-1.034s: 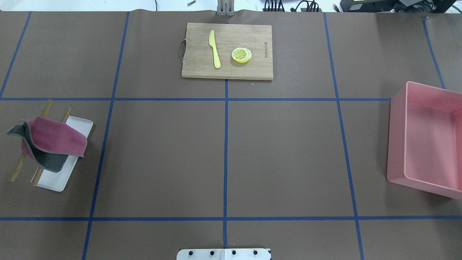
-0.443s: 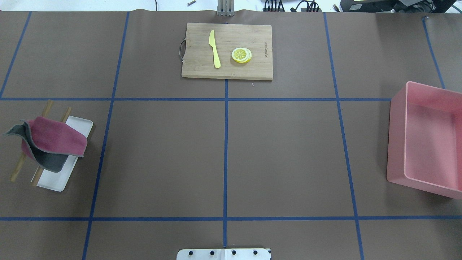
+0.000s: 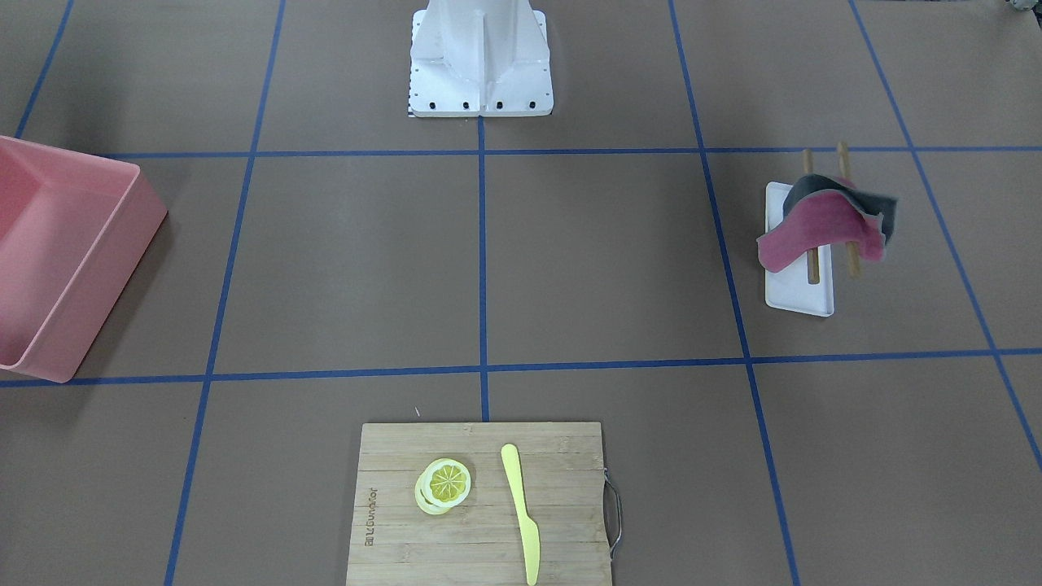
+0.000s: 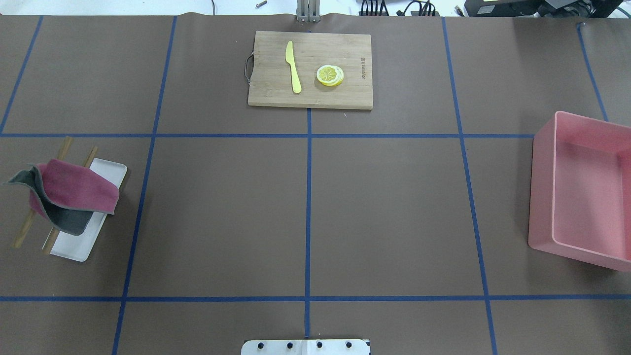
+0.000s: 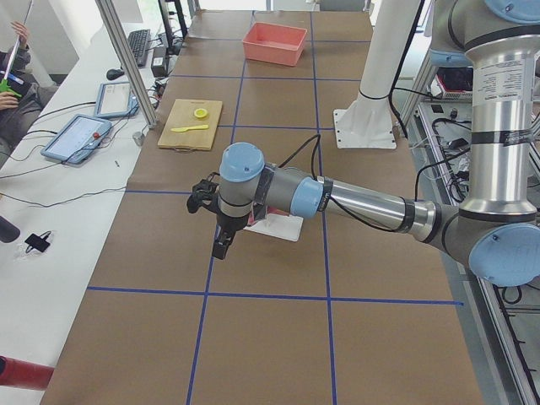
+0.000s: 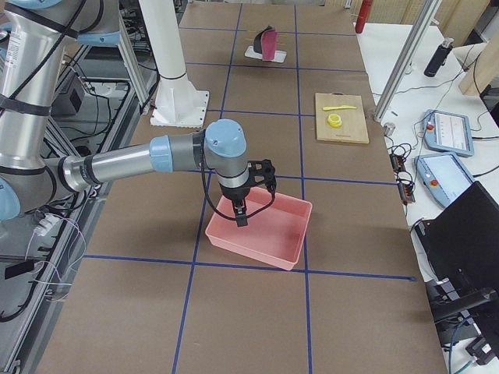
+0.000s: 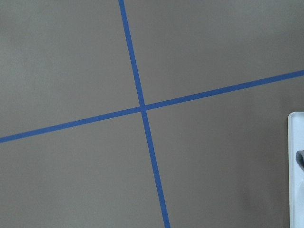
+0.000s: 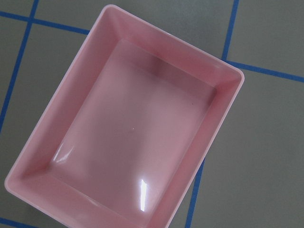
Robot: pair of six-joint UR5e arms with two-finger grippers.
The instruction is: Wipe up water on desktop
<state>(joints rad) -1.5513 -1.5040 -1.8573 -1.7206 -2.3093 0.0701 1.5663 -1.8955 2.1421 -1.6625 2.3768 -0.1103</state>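
The desktop (image 4: 222, 207) is a matte brown surface with blue tape lines; I see no water on it in any view. A red and grey cloth (image 4: 74, 190) hangs over a wooden rack on a white tray (image 4: 74, 249) at the left. My left gripper (image 5: 221, 245) hangs above the desktop beside that tray, seen only in the exterior left view. My right gripper (image 6: 242, 216) hangs over the pink bin (image 6: 261, 230), seen only in the exterior right view. I cannot tell whether either gripper is open or shut.
A bamboo cutting board (image 4: 310, 69) at the far middle holds a yellow knife (image 4: 293, 66) and lemon slices (image 4: 330, 75). The pink bin (image 4: 586, 192) stands at the right edge. The robot's white base (image 3: 480, 65) is at the near middle.
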